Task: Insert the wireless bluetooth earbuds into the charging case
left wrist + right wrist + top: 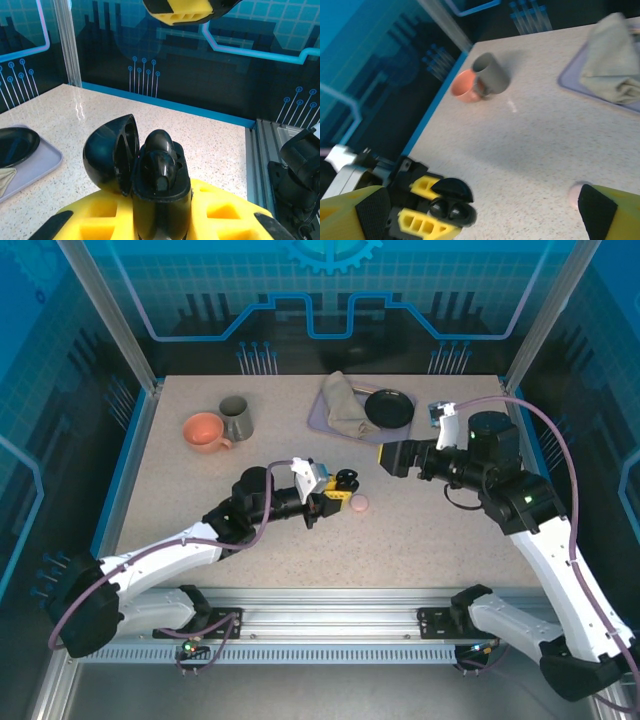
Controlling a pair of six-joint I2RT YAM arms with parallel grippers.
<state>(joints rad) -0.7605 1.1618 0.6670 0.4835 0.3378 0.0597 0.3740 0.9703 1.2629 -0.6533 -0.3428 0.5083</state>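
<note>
Currently left claw [333,498] pinches the round black plastic charging case [160,190], lid open, upright for loading; right claw [393,456] spread, empty.

Earbuds [454,212] in case [454,190] — towel [345,405] on tray [318,420]

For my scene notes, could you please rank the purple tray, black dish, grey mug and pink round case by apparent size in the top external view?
1. purple tray, partly covered
2. black dish
3. grey mug
4. pink round case, clearly smallest
</note>
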